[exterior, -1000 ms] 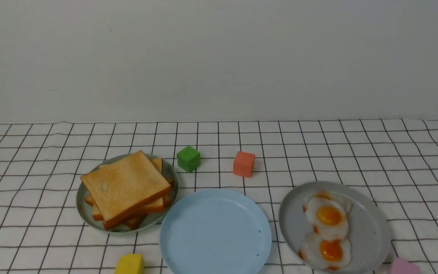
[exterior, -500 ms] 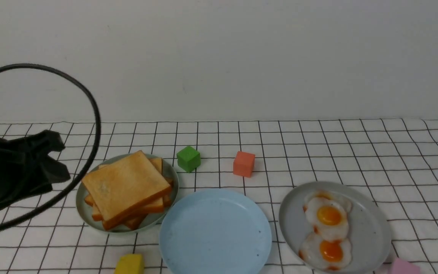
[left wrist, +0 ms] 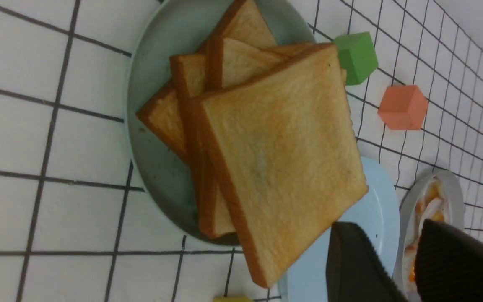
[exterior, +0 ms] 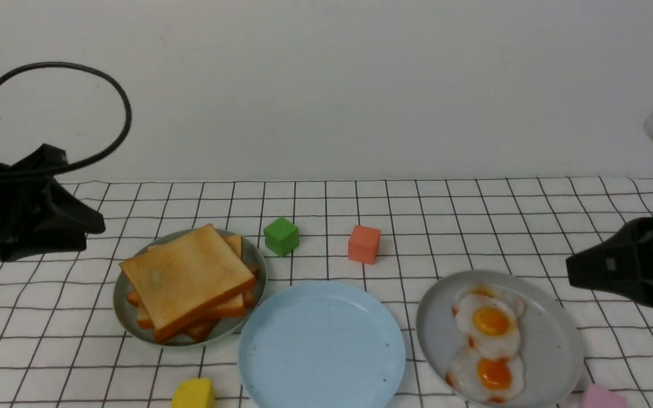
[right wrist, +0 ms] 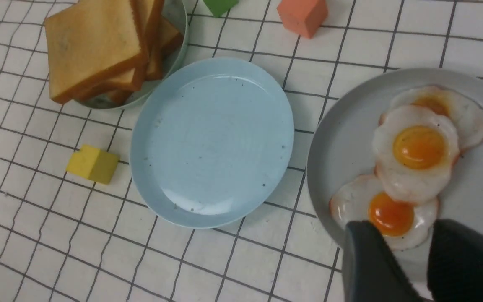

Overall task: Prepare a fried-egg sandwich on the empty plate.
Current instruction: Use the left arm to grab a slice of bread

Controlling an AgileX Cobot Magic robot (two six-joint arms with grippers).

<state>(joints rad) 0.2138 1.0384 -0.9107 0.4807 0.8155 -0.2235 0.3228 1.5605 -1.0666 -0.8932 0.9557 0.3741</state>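
Square toast stack (exterior: 187, 280), corner pointing rearward

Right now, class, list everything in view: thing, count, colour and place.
toast slices: several stacked, golden-brown, on the pale green plate
pale green plate: one, left of the empty plate
empty plate: one, pale blue, front middle
fried eggs: three overlapping, white with orange yolks, on the grey plate
grey plate: one, right of the empty plate
green cube: one, behind the plates
orange cube: one, right of the green cube
yellow cube: one, front left
pink cube: one, front right
tablecloth: one, white with black grid, under everything
left gripper: one, black, open, far left
right gripper: one, black, open, far right
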